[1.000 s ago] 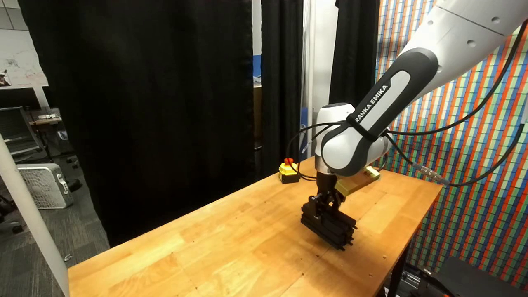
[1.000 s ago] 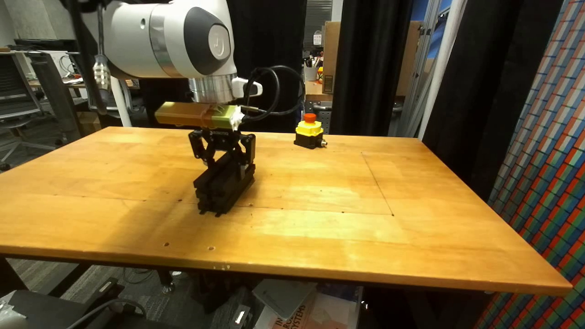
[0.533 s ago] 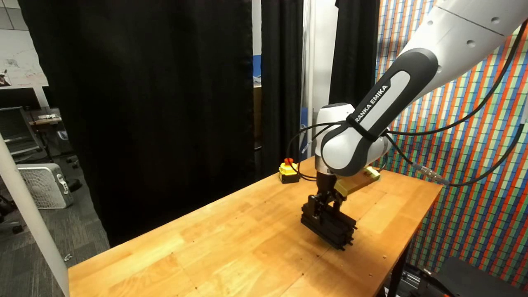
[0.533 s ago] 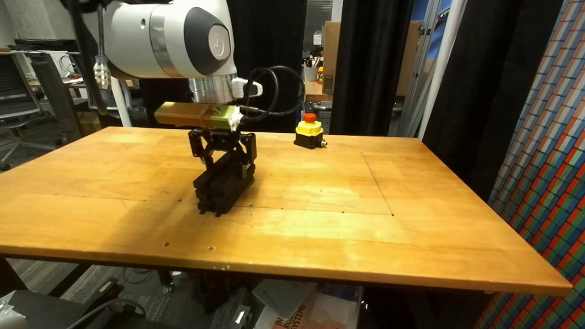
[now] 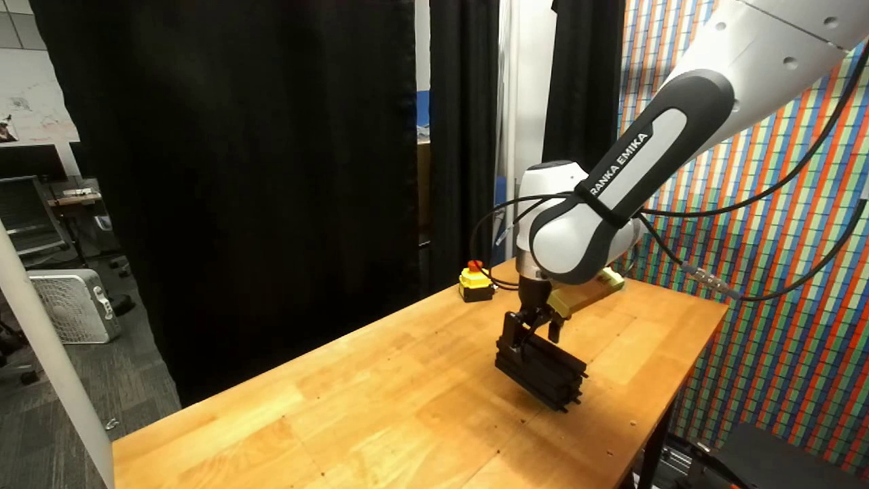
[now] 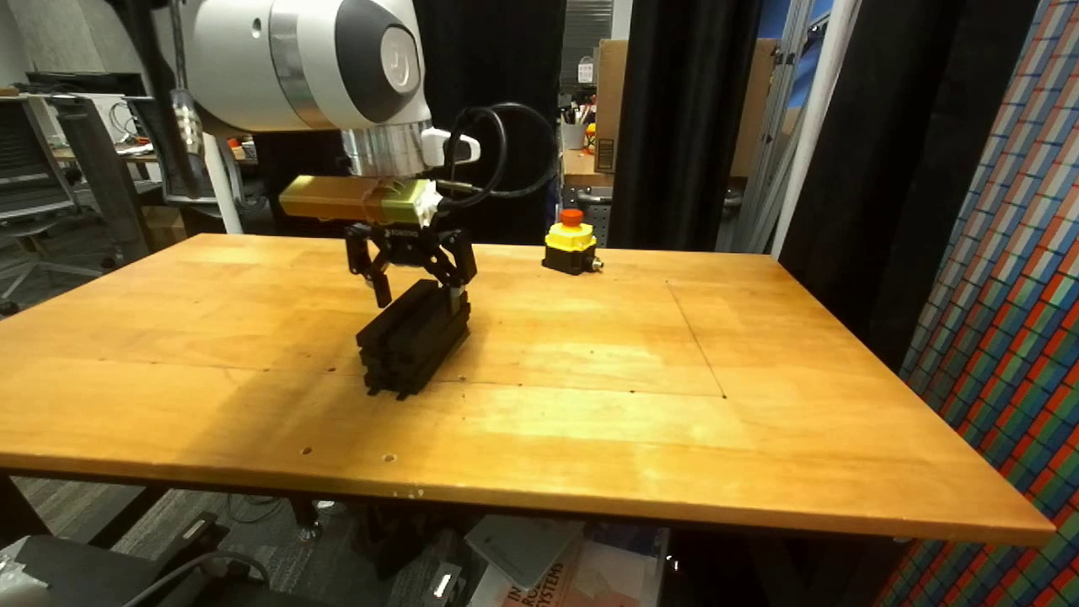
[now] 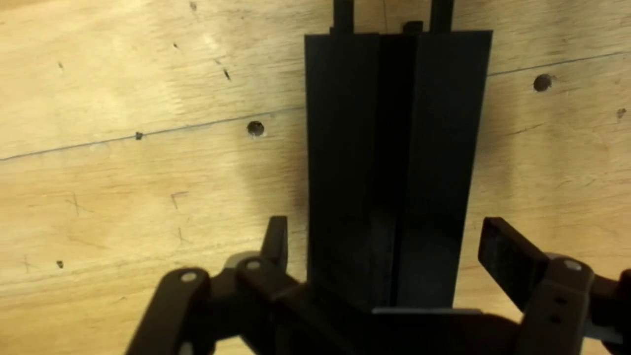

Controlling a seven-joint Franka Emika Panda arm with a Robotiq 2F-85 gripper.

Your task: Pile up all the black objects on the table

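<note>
The black objects stand as one pile [image 5: 546,377] of long flat plates, layered on the wooden table [image 5: 366,401]. How many plates it holds is hard to tell, as the layers merge in shadow. In the wrist view the top plate [image 7: 355,148] runs away from me, with a groove along its middle. My gripper [image 7: 384,239] is open over its near end, one finger on each side and a strip of wood visible between each finger and the plate. In an exterior view the gripper [image 6: 420,303] is at the height of the pile's top, at its far end.
A yellow box with a red button [image 6: 571,240] and a black base stands at the table's back edge, behind the pile. A gold-green case [image 6: 354,201] sits on my wrist, and a black cable [image 6: 506,160] loops out beside it. The table's front edge [image 6: 523,506] lies beyond the pile's near end.
The fingers have spread apart from the pile's sides, letting go of it. My arm has risen slightly. The pile has stayed where it was.
</note>
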